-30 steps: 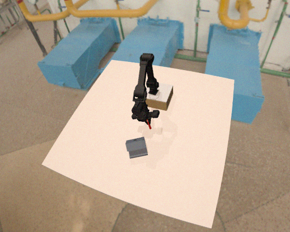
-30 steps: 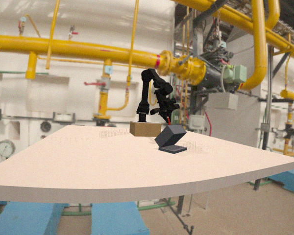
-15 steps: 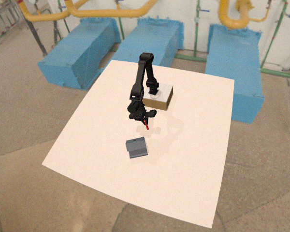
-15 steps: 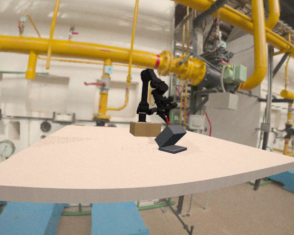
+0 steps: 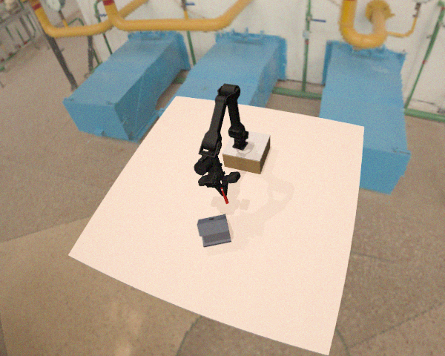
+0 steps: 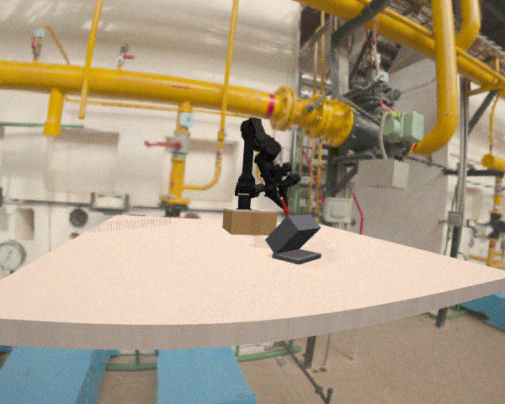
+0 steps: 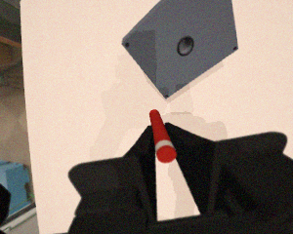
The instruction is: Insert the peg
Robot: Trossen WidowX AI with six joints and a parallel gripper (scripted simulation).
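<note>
A round red peg (image 5: 225, 199) (image 6: 286, 209) (image 7: 166, 154) with a white band near its top end is held tilted, its bottom end pointing down toward the panel. My gripper (image 5: 222, 189) (image 6: 282, 199) (image 7: 158, 128) is shut on the peg, above the table. The grey sloped panel block (image 5: 213, 226) (image 6: 293, 233) (image 7: 210, 29) stands on the table in front of the gripper. Its round hole (image 7: 185, 46) shows in the wrist view, beyond the peg's bottom end and a little to the right. The peg is outside the hole. Its gap to the block is visible in the top view.
The arm stands on a brown box with a pale top (image 5: 255, 151) (image 6: 249, 222), behind the gripper. The pale table (image 5: 291, 230) (image 6: 156, 278) (image 7: 63, 73) carries the block and the box. The block's flat base plate (image 6: 297, 256) lies under its tilted body.
</note>
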